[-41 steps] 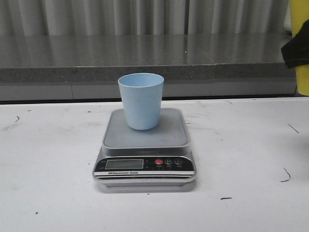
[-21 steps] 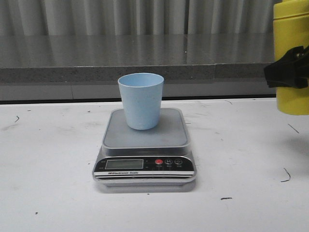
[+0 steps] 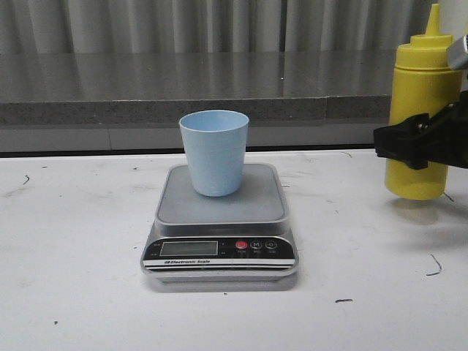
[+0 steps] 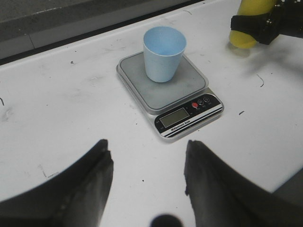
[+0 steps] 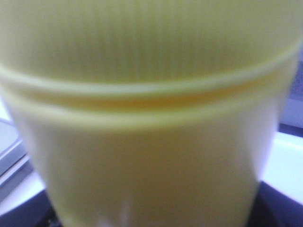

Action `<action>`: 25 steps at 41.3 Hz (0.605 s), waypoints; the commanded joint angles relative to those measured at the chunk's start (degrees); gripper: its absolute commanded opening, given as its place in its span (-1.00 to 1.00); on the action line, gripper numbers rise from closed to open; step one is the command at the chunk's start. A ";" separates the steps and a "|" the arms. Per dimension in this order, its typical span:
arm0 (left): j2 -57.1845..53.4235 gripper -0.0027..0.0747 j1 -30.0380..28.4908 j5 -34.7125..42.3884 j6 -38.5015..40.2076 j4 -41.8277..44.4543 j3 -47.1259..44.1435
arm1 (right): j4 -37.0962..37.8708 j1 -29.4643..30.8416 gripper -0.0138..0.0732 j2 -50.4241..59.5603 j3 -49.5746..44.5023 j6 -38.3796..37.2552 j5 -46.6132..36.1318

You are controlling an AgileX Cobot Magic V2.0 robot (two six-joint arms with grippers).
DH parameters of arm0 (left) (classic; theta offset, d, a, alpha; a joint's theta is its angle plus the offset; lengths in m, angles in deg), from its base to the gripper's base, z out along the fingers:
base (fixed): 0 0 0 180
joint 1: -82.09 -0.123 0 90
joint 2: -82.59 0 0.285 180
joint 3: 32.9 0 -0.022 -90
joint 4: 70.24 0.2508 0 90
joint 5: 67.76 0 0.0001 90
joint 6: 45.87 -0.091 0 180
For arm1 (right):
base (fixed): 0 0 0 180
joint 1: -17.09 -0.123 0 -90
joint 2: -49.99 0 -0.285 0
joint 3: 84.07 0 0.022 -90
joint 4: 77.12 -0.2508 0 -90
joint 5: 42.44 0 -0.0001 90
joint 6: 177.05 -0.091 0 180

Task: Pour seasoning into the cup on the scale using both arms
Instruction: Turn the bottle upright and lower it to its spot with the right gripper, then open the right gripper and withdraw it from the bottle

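Observation:
The pale blue cup (image 3: 213, 152) stands upright on the platform of the silver-grey scale (image 3: 219, 212) at the table's middle. Both also show in the left wrist view, the cup (image 4: 163, 52) on the scale (image 4: 156, 92). The yellow seasoning bottle (image 3: 424, 80) is upright at the right, capped, its base at or just above the table. My right gripper (image 3: 417, 142) is shut on its body; the bottle (image 5: 151, 142) fills the right wrist view. My left gripper (image 4: 147, 163) is open and empty, above bare table nearer than the scale, and is out of the front view.
A grey stone ledge (image 3: 146, 110) runs behind the white table (image 3: 73, 241), with a curtain above it. The table's near right edge (image 4: 291, 182) shows in the left wrist view. Small dark scuffs mark the tabletop.
My right gripper has brought the yellow bottle down and leftward from the top right corner into full view, close to the table. The cup and scale have not moved.

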 commanded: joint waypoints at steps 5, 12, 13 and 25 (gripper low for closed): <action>0.24 -0.04 0.21 3.83 0.53 -0.43 1.45 | -5.93 0.26 0.20 -1.96 1.48 4.43 -12.54; 0.24 -0.04 0.21 3.83 0.53 -0.43 1.45 | -5.71 0.06 0.20 -4.37 3.27 4.97 -12.54; 0.24 -0.04 0.21 3.83 0.53 -0.43 1.45 | -5.55 0.06 0.20 -4.62 3.67 4.97 -12.54; 0.24 -0.04 0.21 3.83 0.53 -0.43 1.45 | -5.06 -0.07 0.38 -5.12 4.71 4.97 -11.78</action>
